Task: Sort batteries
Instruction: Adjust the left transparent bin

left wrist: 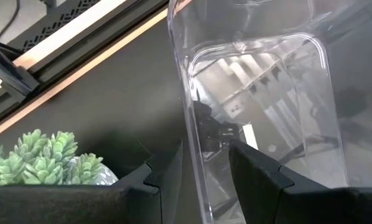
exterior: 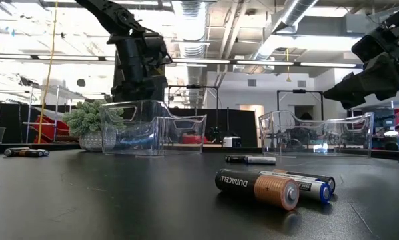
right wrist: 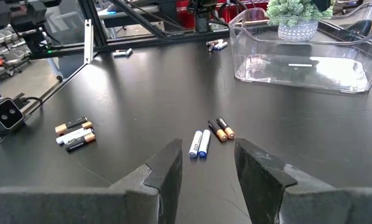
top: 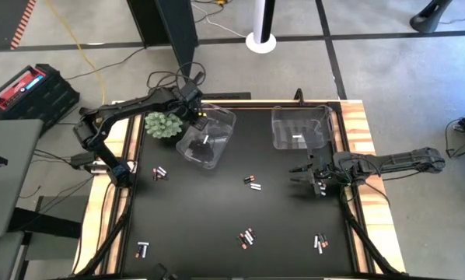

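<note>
Left pincer (top: 204,120), spread and empty, is hovering over the upper-left bin (top: 207,136); right pincer (top: 301,176), spread, is facing the centre batteries (top: 252,182), probably needing to descend and pinch.

Black mat (top: 217,210) is lying inside pale wood edging (top: 357,117). Batteries (right wrist: 204,142) are showing white-and-blue beside black-and-copper. Bins (top: 301,126) are looking clear; plant (top: 163,124) is showing green.
</note>
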Motion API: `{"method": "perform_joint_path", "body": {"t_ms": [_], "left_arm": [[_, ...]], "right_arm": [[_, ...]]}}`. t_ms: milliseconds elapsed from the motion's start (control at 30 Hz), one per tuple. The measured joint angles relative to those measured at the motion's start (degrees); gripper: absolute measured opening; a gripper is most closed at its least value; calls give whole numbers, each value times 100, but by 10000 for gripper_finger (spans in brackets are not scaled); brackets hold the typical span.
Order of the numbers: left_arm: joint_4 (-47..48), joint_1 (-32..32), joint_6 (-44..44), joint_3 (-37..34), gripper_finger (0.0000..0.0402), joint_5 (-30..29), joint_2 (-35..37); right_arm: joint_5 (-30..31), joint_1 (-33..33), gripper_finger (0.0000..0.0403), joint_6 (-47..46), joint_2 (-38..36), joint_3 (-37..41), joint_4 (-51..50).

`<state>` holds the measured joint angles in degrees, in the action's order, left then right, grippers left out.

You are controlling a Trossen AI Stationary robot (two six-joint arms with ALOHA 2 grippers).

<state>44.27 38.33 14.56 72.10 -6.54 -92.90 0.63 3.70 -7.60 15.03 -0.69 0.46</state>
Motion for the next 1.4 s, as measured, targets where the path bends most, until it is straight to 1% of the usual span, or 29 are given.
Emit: {"method": "perform_joint_path", "body": {"t_ms": [133, 400, 567, 700, 1000, 1167, 1400], "left_arm": [[-66, 0, -65, -84, 129, -16, 4], [-360, 0, 76, -758, 129, 40, 2], [-486, -1, 102, -848, 126, 122, 2], [-525, 0, -133, -848, 101, 135, 2], [-533, 0, -312, -848, 12, 148, 2], [-493, 0, -247, -845, 6, 154, 2], [-71, -116, 387, -509, 4, 135, 0]], "right_arm": [[-1, 2, 166, 1, -1, 0, 0], [-1, 2, 166, 1, -1, 0, 0], [-1, 2, 166, 0, -1, 0, 0], [0, 0, 166, 0, -1, 0, 0], [0, 1, 166, 0, 0, 0, 1], [-1, 0, 166, 0, -1, 0, -1], [-1, 2, 166, 0, 0, 0, 0]]}}
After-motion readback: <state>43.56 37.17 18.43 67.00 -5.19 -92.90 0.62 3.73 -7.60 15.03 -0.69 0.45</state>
